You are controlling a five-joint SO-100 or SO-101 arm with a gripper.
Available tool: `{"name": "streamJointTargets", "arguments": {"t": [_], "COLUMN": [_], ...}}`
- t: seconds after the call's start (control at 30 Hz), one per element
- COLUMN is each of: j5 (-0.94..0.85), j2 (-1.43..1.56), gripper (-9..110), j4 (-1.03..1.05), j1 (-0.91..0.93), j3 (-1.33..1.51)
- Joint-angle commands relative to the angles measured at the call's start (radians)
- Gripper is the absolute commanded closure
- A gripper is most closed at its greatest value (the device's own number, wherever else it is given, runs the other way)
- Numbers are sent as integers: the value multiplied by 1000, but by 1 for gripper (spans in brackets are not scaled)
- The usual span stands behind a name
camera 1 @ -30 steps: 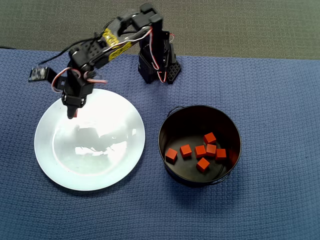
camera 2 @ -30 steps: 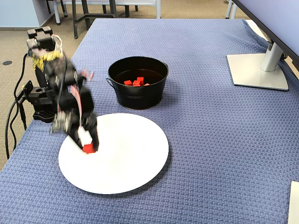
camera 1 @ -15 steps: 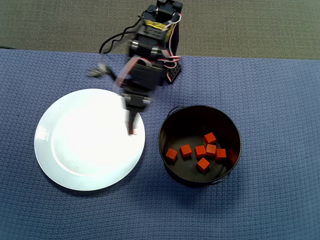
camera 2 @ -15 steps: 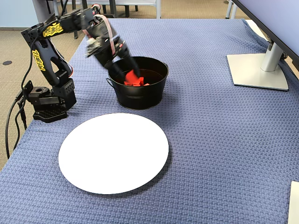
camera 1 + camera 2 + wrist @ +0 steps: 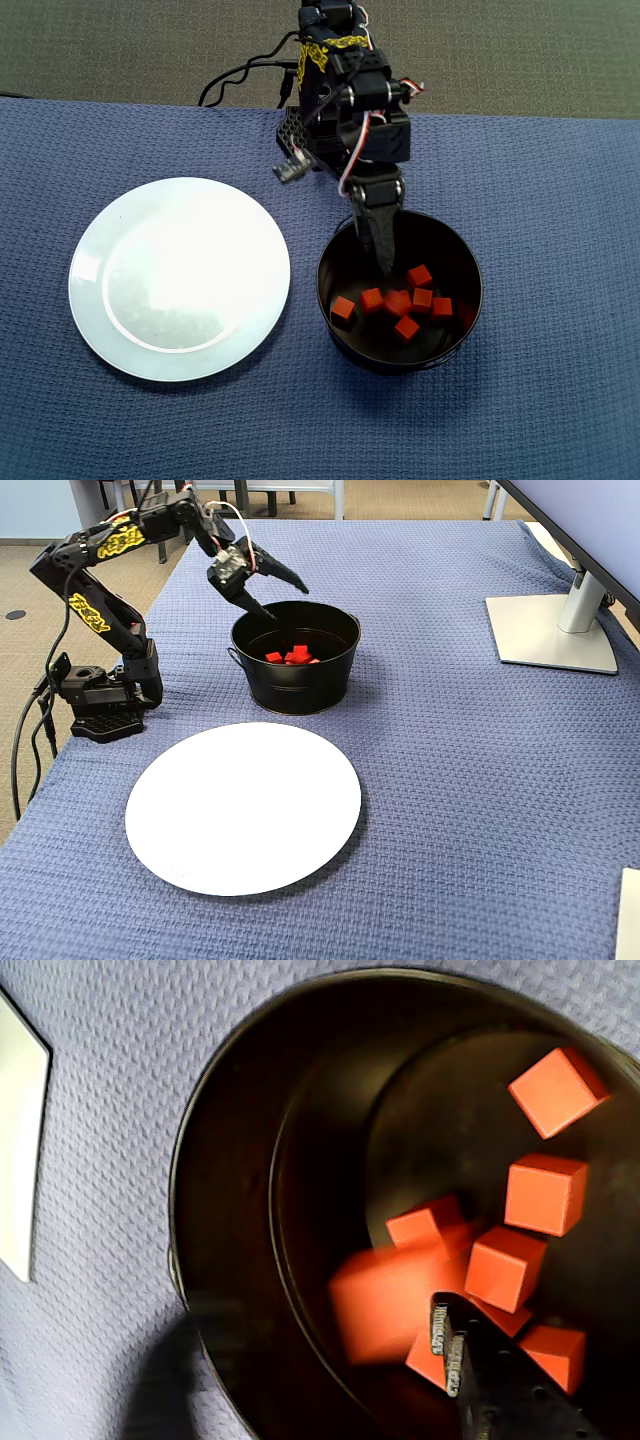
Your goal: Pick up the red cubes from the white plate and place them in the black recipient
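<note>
Overhead view: The black recipient point(image 5: 400, 292) stands on the blue cloth point(image 5: 560, 250), just right of the white plate point(image 5: 180, 278) and apart from it. The plate surface is bare. The arm point(image 5: 345, 90) reaches from its base above the recipient, and the gripper point(image 5: 385, 262) hangs over the upper-left part of the recipient's opening. The red cubes point(image 5: 400, 303) lie clustered on the recipient's floor, below and right of the gripper tip; at least seven are visible. The jaw state cannot be read here, since the fingers overlap from above.

Wrist view: The recipient point(image 5: 240, 1160) fills most of the frame. An edge of the monitor stand's base shows at the far left, separated from the recipient by cloth point(image 5: 110, 1050). Several cubes point(image 5: 545, 1192) rest on the recipient's floor at the right. One more cube point(image 5: 385, 1300) appears blurred, lower than the recipient's centre, just left of the right one of two dark fingers point(image 5: 490, 1380) entering from the bottom edge. No finger touches that blurred cube.

Fixed view: The gripper point(image 5: 283, 595) is positioned above the recipient's point(image 5: 295, 670) far-left rim. Its two fingers are spread wide apart with nothing between them. Cubes point(image 5: 290, 656) are visible inside the recipient. The plate point(image 5: 243, 808) lies nearer the camera than the recipient. A monitor stand point(image 5: 555, 630) sits on the cloth point(image 5: 450, 780), well to the right of the recipient.
</note>
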Motion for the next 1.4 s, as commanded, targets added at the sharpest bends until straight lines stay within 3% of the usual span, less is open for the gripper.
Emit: {"name": "streamJointTargets", "arguments": {"t": [0.0, 0.5, 1.37], "j5": [-11, 28, 32], "j2": [123, 488, 790], "gripper": [76, 90, 98], "j4": [15, 15, 61], "j1": [92, 147, 328], "j3": [46, 571, 884]}}
